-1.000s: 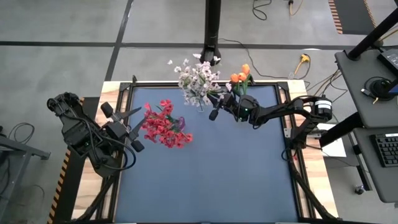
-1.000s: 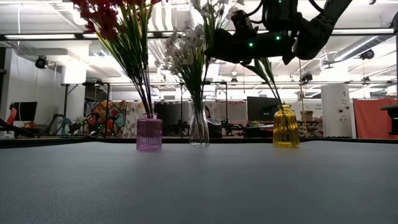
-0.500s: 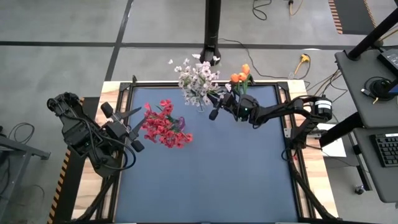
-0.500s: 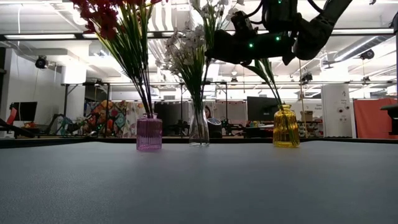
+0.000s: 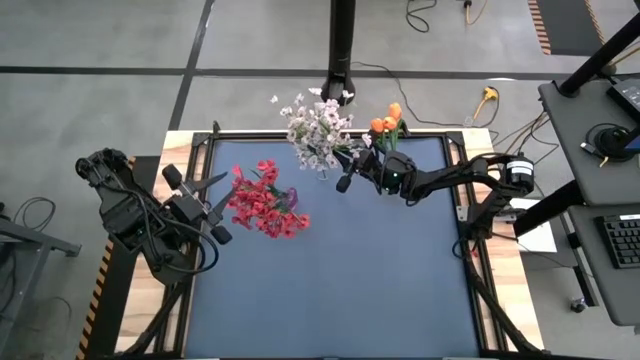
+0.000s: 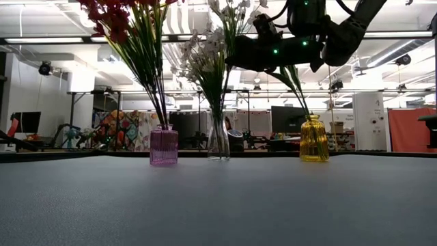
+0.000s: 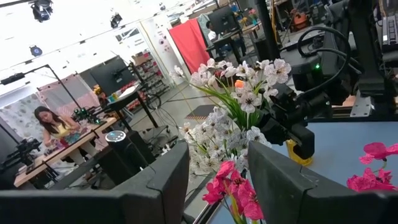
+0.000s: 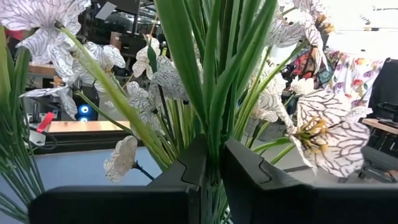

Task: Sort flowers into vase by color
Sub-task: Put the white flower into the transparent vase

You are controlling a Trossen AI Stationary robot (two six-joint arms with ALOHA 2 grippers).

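Blue matting covered the table (image 5: 330, 280), which stood on a grey floor crossed by dark lines, with a workshop of desks and monitors stretching behind it in the low view. At the table's left edge the left gripper (image 5: 222, 208) waited with its jaws partly open and nothing between them, just beside the red flowers (image 5: 262, 200). Those red sprays stood in a pink ribbed vase (image 6: 164, 145), their blossoms (image 6: 109, 17) spreading high above it. Through the left wrist view a seated person (image 7: 53, 127) showed at a desk far back in the room.

Near the middle of the table's far edge, the white flowers (image 5: 318, 128) rose from a clear glass vase (image 6: 218, 142). The right gripper (image 5: 350, 168) hovered just beside this bunch, above the table, its jaws closed on a green stem (image 8: 214, 93) of a white-blossomed spray, as the right wrist view showed, with veined pale petals (image 8: 326, 134) all around. In the low view that gripper (image 6: 235, 55) hung at blossom height between the clear vase and the yellow one.

Farther right, the orange buds (image 5: 386, 122) stood in a yellow vase (image 6: 314, 139) near the far right corner, partly under the right arm (image 5: 450, 180).
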